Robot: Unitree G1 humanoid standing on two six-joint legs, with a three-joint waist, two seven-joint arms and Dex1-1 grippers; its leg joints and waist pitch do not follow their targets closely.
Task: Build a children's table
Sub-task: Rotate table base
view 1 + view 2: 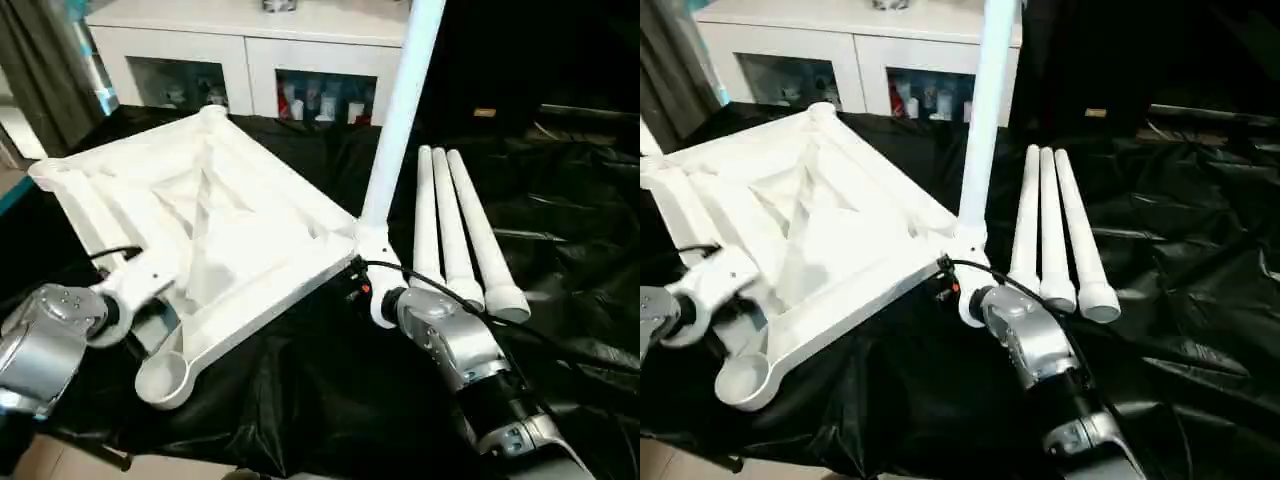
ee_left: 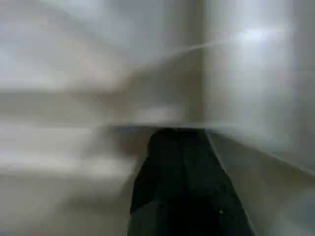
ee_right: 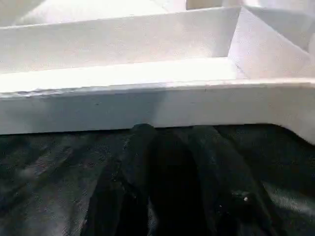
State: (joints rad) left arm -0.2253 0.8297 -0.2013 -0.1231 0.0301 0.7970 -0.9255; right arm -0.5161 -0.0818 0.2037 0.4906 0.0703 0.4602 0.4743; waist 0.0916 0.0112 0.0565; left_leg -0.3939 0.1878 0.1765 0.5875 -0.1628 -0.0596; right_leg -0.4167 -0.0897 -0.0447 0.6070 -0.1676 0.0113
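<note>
The children's table top (image 1: 270,300) lies upside down on the black cloth, ribs facing up. One white leg (image 1: 400,110) stands upright in its near right corner. Three more legs (image 1: 455,230) lie side by side on the cloth to the right. My left gripper (image 2: 167,132) is shut, its black tips pressed against white plastic at the top's near left rim. I cannot tell whether it grips the rim. My right gripper (image 3: 172,130) sits low on the cloth by the rim (image 3: 147,105), near the upright leg. Its fingers (image 3: 142,147) stand slightly apart with nothing between them.
A white glass-door cabinet (image 1: 250,50) stands behind the work table. The black cloth (image 1: 330,400) is wrinkled and shiny across the near and right side. An empty corner lobe (image 1: 165,375) of the top points toward me at the near left.
</note>
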